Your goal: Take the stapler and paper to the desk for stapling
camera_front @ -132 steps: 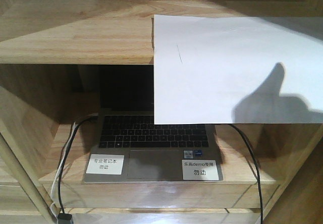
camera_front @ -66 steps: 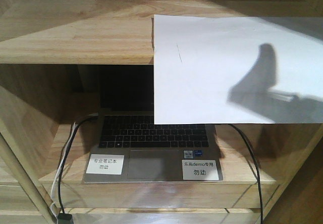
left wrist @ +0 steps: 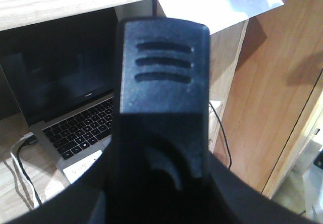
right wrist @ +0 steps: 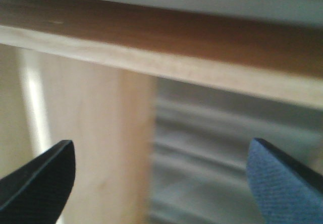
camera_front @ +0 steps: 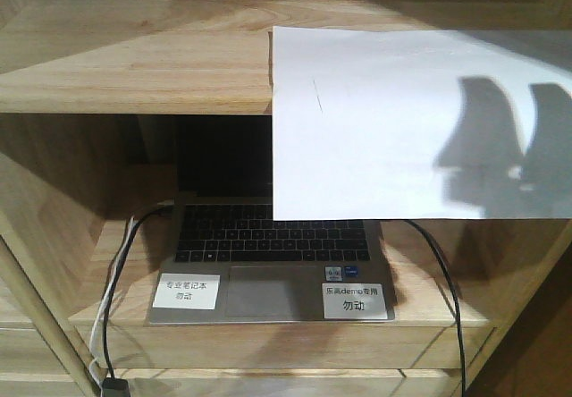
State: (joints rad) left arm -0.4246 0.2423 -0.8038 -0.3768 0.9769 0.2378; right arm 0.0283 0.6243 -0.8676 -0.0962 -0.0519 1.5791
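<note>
The paper lies on the shelf, front edge overhanging. We see no stapler, and nothing is grasped yet. Our right gripper gapes wide and empty. Whether the left gripper is spread or closed, we cannot tell.

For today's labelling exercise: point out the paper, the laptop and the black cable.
paper (camera_front: 384, 138), front view, blank middle of sheet.
laptop (camera_front: 268, 232), front view, keyboard.
black cable (camera_front: 444, 267), front view, stretch right of laptop.
</note>
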